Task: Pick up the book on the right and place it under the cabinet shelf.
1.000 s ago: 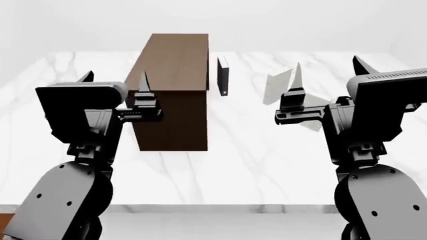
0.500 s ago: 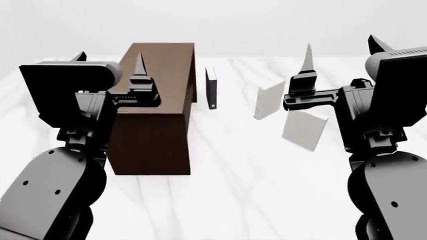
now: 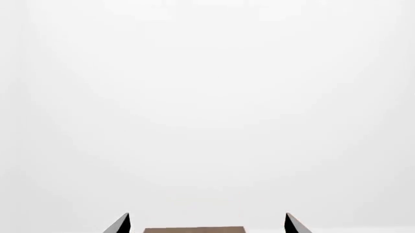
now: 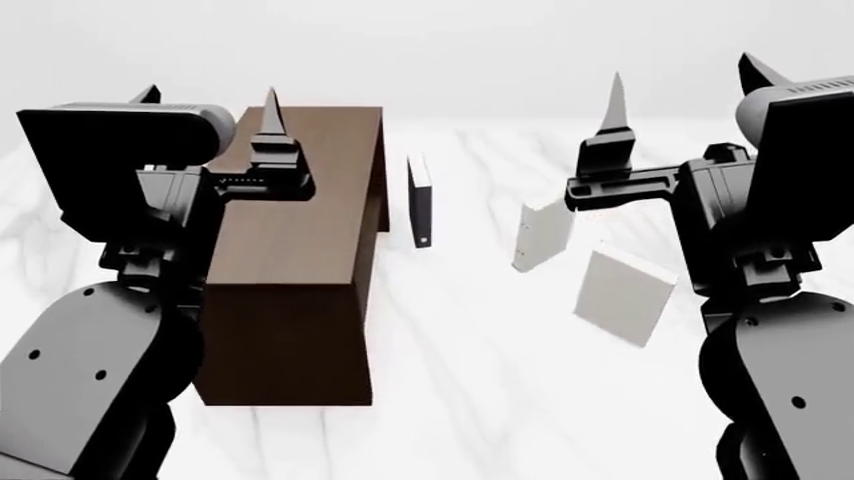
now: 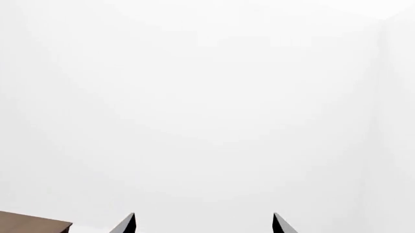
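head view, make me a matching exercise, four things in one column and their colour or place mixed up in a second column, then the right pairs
Things:
1. cabinet
2. black book
3. white book
4. the book

Descriptions:
A. plain pale square, rightmost, nearest the right arm
B. dark brown wood grain, largest thing in view
C. stands just right of the cabinet, dark cover
D. pale, between the black book and the square one

Pairs: 1-B, 2-C, 3-D, 4-A
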You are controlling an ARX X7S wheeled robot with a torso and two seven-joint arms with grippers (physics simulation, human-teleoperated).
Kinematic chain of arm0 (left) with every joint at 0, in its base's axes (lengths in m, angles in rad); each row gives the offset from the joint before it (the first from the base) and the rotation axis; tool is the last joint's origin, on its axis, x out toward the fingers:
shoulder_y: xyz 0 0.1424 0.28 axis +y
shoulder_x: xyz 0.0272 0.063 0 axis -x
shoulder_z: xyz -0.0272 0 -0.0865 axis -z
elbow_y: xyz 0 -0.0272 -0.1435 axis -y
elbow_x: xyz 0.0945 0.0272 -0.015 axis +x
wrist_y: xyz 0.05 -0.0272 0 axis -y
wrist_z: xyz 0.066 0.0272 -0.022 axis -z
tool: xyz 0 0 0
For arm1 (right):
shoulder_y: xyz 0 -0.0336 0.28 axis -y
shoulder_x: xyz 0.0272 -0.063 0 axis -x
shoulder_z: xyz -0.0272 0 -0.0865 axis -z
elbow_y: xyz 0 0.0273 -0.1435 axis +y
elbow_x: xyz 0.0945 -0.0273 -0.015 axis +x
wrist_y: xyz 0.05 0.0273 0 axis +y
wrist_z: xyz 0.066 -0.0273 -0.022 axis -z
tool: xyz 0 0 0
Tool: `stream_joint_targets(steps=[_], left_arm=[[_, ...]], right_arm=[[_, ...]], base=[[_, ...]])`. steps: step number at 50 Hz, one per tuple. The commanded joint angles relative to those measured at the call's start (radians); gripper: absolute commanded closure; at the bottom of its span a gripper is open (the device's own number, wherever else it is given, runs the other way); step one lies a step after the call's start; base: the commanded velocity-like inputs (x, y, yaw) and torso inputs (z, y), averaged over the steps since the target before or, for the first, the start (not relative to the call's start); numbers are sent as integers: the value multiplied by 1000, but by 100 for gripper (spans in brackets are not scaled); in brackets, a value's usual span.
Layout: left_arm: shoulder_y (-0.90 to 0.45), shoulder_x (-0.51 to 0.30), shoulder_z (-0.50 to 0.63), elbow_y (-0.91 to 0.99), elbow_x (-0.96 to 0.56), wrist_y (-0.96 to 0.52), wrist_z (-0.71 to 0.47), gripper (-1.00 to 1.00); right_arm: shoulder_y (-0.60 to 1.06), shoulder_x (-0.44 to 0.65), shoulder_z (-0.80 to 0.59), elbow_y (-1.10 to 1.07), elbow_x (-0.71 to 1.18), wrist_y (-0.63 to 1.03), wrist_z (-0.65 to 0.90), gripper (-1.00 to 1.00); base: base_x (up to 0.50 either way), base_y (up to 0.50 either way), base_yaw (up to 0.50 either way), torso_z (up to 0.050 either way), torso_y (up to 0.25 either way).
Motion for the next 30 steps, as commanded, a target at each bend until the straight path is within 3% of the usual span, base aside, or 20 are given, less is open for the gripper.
stream_joint_targets(steps=[1,30], left_arm=[[-4,-7,3,-3,-3,1,-5,-100],[-14,-17,6,9,-20,-12,-23,-100]], right_arm=[[8,3,-3,2,5,1,3,-100],[17,8,6,-11,21,17,11,-100]], base=[[262,0,0,0,0],[221,0,0,0,1]])
